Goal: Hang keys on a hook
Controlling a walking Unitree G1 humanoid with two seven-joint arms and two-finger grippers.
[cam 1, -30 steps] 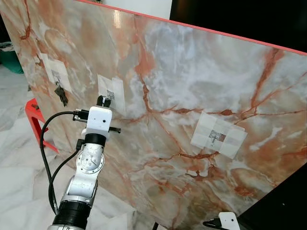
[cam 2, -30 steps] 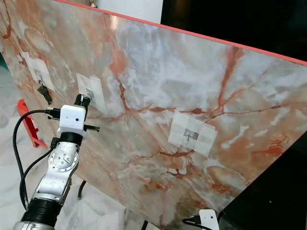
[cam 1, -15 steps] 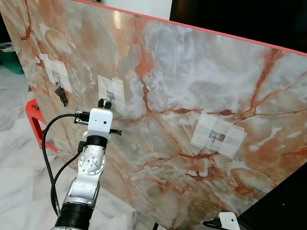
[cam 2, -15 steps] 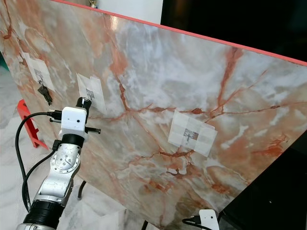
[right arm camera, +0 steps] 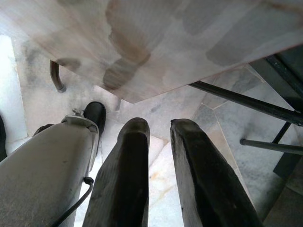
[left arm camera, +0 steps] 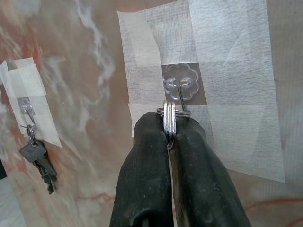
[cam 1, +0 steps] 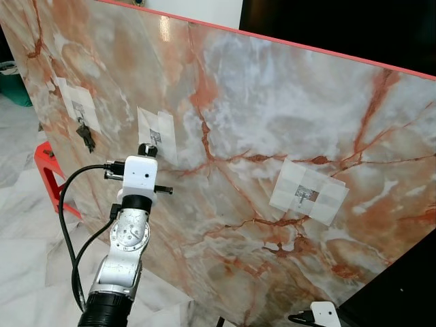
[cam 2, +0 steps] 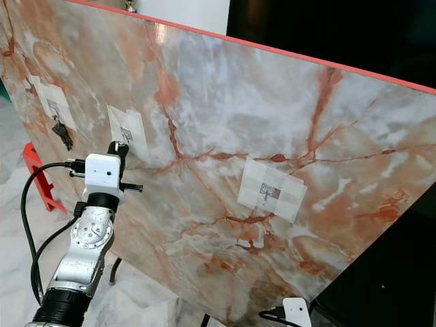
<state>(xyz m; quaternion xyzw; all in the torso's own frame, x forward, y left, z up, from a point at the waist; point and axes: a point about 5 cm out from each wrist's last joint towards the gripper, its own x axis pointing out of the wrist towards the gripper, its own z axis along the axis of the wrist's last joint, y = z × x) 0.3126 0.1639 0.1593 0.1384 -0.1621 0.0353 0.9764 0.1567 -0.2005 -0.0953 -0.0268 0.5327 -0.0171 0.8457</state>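
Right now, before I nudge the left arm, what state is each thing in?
Left gripper: jaws shut on the key ring.
Key ring: held upright, against the middle hook.
Middle hook: taped on, ring at its wire.
Far-left hook: carrying hung keys.
Third hook: bare.
Right gripper: open, idle, low.

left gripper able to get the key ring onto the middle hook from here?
Probably yes: the left gripper holds the key ring right at the hook, with nothing between them.
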